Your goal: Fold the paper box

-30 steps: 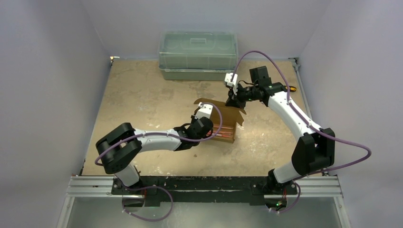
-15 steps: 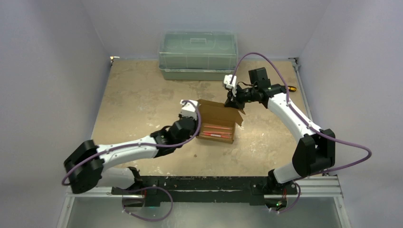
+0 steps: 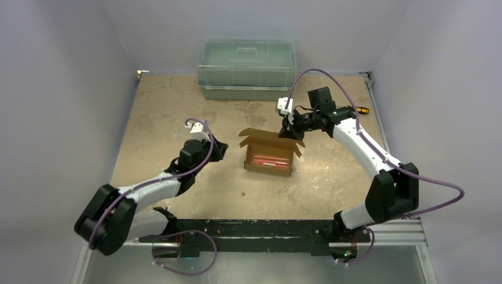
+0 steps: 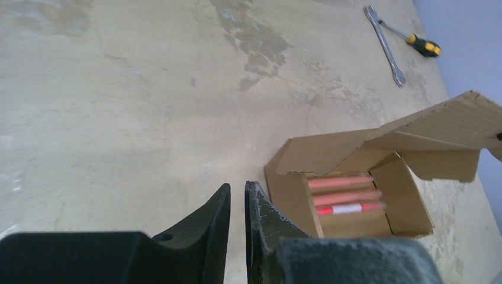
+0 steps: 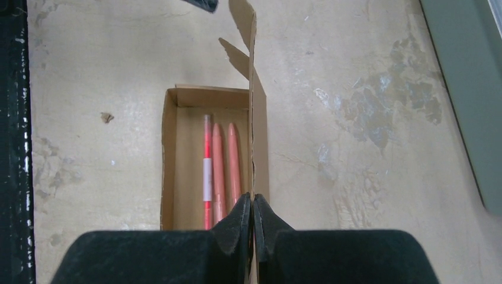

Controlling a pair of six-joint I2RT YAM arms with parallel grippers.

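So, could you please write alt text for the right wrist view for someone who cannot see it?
The right gripper pinches a tall flap of the open brown paper box, seen edge-on. Three pinkish-red sticks lie side by side inside the box, on a worn beige table with a green bin at the right edge.

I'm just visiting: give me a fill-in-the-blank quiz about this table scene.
The right gripper pinches a raised flap of the plain brown cardboard box, whose top is ____. Inside lie ____ slim pink-red sticks. The left gripper, apart from the box, holds ____.
Missing words: open; three; nothing.
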